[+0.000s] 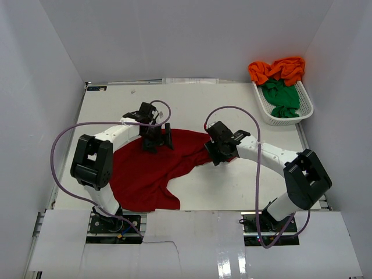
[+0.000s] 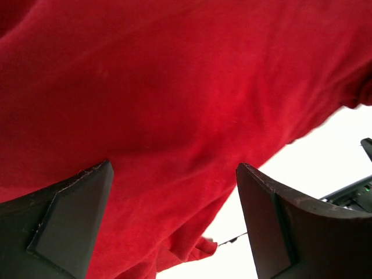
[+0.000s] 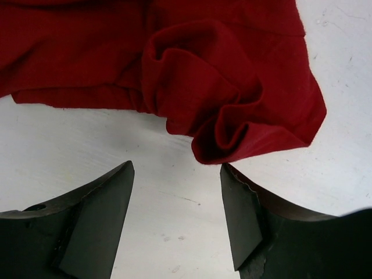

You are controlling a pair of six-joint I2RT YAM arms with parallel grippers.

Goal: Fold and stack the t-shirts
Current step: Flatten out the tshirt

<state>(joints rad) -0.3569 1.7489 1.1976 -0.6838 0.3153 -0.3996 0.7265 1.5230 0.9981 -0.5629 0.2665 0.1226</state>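
Note:
A dark red t-shirt (image 1: 152, 168) lies spread and rumpled on the white table. My left gripper (image 1: 158, 141) hovers over its upper edge, jaws open and empty, red cloth (image 2: 174, 104) filling the view between the fingers. My right gripper (image 1: 216, 152) is open and empty at the shirt's right end; a bunched fold of the red shirt (image 3: 232, 110) lies just beyond its fingertips on bare table. An orange t-shirt (image 1: 279, 70) and a green t-shirt (image 1: 282, 99) lie bunched in the basket at the back right.
The white lattice basket (image 1: 264, 109) stands at the table's back right corner. White walls enclose the table (image 1: 232, 186) on three sides. Purple cables loop over both arms.

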